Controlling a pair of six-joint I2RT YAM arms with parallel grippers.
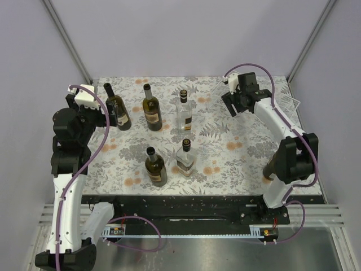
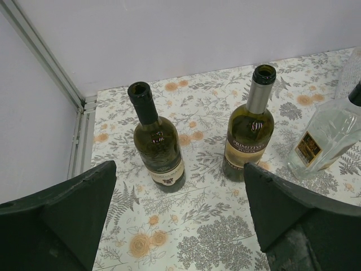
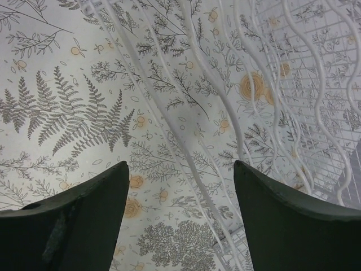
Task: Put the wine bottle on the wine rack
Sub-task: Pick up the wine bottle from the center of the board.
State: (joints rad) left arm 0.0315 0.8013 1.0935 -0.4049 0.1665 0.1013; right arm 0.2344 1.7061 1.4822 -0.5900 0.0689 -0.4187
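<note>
Several wine bottles stand upright on the flowered tablecloth. At the back are a dark green one (image 1: 117,108) (image 2: 158,151), a silver-capped one (image 1: 152,108) (image 2: 249,131) and a clear one (image 1: 184,112) (image 2: 325,141). Two more stand nearer, one dark (image 1: 155,167) and one clear (image 1: 185,158). My left gripper (image 1: 108,114) (image 2: 179,165) is open and empty, just short of the dark green bottle. The clear wine rack (image 1: 289,103) (image 3: 201,195) sits at the back right. My right gripper (image 1: 232,105) (image 3: 180,165) hangs over its left end, jaws apart, thin ribs running between them untouched.
Purple walls and metal corner posts (image 1: 67,39) close in the back and sides of the table. A bare patch of tablecloth (image 1: 237,147) lies between the near bottles and the right arm's base (image 1: 279,192).
</note>
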